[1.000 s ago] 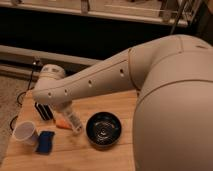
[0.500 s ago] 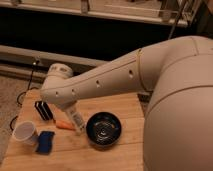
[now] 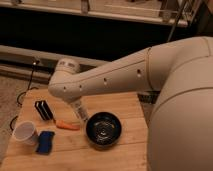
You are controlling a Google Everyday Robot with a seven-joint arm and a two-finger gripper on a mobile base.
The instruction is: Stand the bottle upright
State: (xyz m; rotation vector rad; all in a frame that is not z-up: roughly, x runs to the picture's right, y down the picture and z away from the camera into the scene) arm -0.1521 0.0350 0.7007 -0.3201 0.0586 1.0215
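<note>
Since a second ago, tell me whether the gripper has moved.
Yes. The gripper has drawn back from the white cup and blue sponge, toward the black bowl.

Item: bottle (image 3: 80, 111), 1 small, slim, clear plastic, pale label.
Pose: tilted, top hidden under the arm.
Place: table centre, just left of the black bowl (image 3: 103, 129), above the carrot (image 3: 67, 125).
</note>
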